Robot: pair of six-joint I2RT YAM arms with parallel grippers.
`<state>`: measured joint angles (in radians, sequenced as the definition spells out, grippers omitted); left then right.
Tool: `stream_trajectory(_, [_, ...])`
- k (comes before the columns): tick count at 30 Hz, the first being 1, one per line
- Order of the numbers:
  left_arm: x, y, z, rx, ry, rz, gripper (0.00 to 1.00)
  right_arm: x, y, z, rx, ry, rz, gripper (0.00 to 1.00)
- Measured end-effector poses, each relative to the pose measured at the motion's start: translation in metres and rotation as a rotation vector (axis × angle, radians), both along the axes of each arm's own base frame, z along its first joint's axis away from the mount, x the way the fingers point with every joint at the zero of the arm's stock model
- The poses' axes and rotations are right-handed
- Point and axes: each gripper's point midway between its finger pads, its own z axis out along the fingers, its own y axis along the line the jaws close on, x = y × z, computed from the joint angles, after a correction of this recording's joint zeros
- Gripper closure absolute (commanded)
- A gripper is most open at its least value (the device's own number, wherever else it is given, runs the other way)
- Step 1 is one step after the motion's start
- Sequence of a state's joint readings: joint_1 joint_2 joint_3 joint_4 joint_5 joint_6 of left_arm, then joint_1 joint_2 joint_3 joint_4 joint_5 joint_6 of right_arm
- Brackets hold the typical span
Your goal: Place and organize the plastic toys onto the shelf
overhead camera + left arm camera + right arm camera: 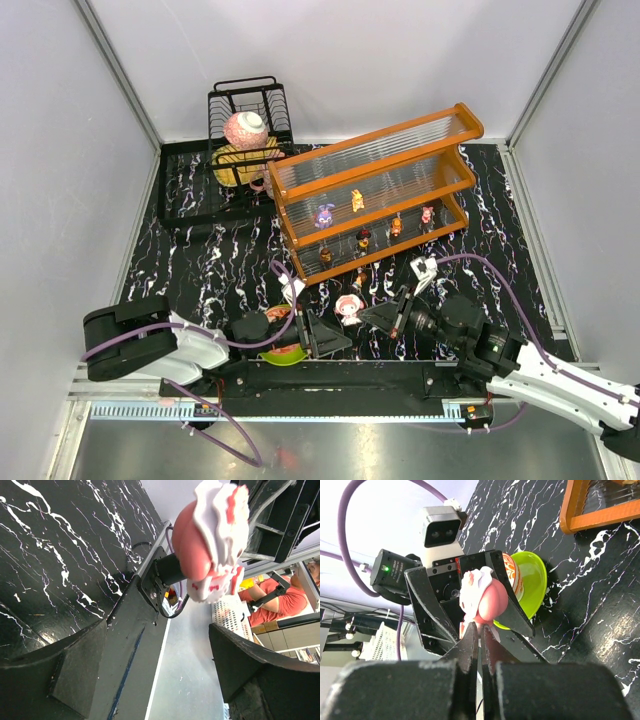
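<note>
A pink-and-white round toy [487,600] is pinched by its lower end in my right gripper [481,630], which is shut on it. The same toy [350,308] is held well above the table in front of the shelf. My left gripper [160,665] is open, and the toy [210,535] sits just ahead of its fingertips, touching neither finger [60,675]. The orange-framed shelf [375,150] stands tilted at the back. On its tiers stand a purple toy [324,215], a yellow toy [357,201] and several small brown and pink ones.
A green-rimmed bowl [285,353] lies under the left arm [532,585]. A black wire dish rack [250,105] holding a round pink-white dish [246,128] stands at the back left. One small toy [358,278] lies on the black marbled table before the shelf.
</note>
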<state>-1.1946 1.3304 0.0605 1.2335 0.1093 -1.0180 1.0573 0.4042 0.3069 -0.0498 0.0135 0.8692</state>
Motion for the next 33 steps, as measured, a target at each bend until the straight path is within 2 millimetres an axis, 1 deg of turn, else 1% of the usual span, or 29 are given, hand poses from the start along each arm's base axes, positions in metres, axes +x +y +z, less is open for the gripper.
stream_trajectory(4, [0.000,0.000,0.003,-0.008,-0.004,0.000,0.19,-0.002,0.002,-0.004,-0.004,0.007,0.016,1.00])
stream_trajectory(10, [0.001,-0.005,0.014,-0.037,-0.015,-0.004,0.21,-0.004,0.005,-0.005,-0.003,0.010,0.033,1.00])
stream_trajectory(15, [0.001,-0.007,0.018,-0.049,-0.020,-0.008,0.25,-0.005,0.007,-0.008,-0.006,0.016,0.039,1.00])
stream_trajectory(19, [0.001,-0.007,0.018,-0.050,-0.020,-0.008,0.31,-0.006,0.008,-0.006,0.004,0.017,0.049,1.00])
stream_trajectory(23, [0.001,-0.007,0.020,-0.056,-0.023,-0.008,0.32,-0.007,0.009,-0.004,0.014,0.014,0.058,1.00])
stream_trajectory(29, [0.002,-0.007,0.033,-0.091,-0.037,-0.007,0.33,-0.007,0.010,-0.003,0.017,0.015,0.061,1.00])
stream_trajectory(33, [0.002,-0.007,0.041,-0.116,-0.047,-0.006,0.37,-0.008,0.011,-0.003,0.021,0.016,0.067,1.00])
